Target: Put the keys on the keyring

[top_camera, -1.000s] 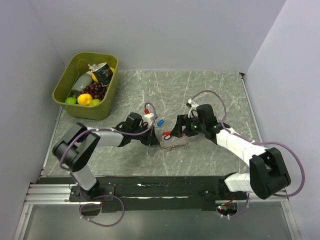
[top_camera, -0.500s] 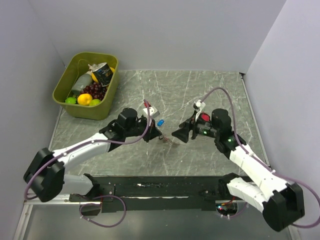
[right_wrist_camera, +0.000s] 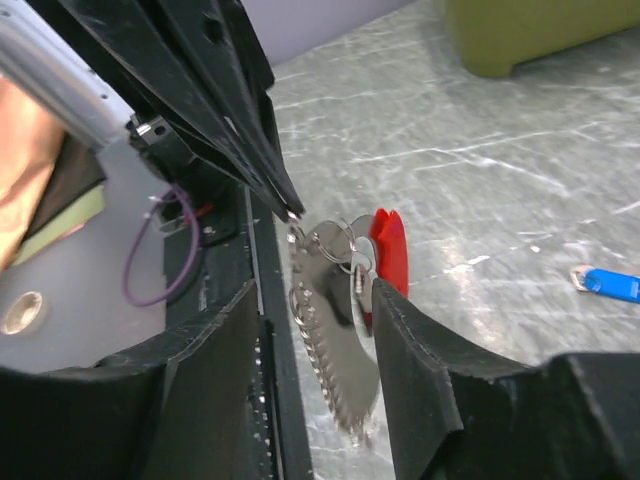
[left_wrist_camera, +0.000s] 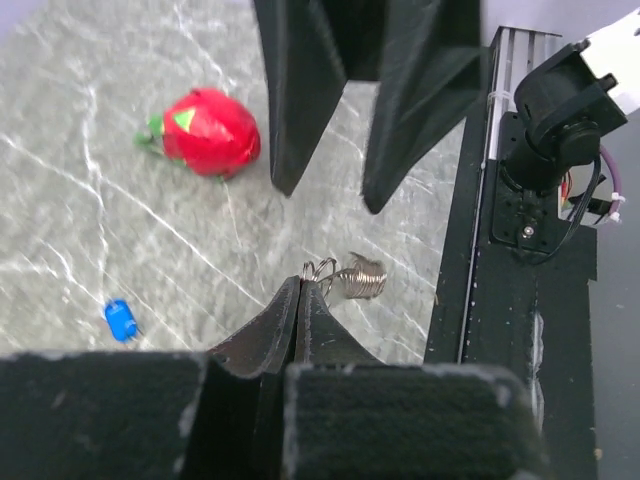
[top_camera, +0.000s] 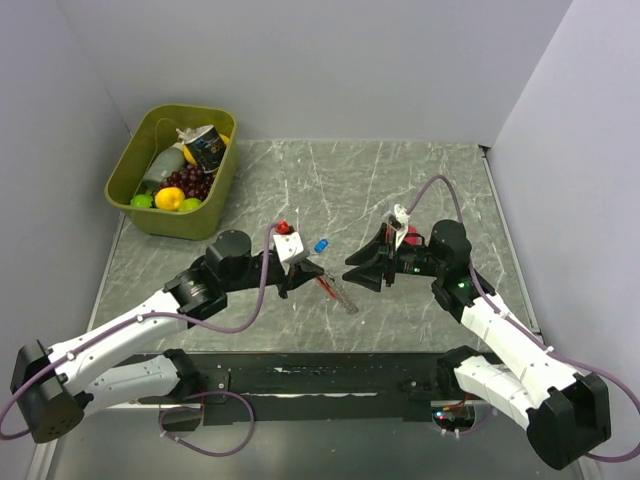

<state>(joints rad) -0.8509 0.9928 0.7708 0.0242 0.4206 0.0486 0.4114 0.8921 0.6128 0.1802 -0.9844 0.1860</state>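
Near the middle of the marble table [top_camera: 400,180], the left gripper [top_camera: 308,273] is clenched on the silvery rings of the keyring [top_camera: 338,292], whose red clip [right_wrist_camera: 388,250] and chain [right_wrist_camera: 328,350] dangle well above the surface. Just right of it, the right gripper [top_camera: 358,272] faces it with fingers spread, grasping nothing. Slightly farther, the blue-headed key [top_camera: 321,245] lies on the table, apart from both grippers. A red toy strawberry [left_wrist_camera: 210,132] sits beside the right arm. The green bin [top_camera: 125,170] of fruit stands far left.
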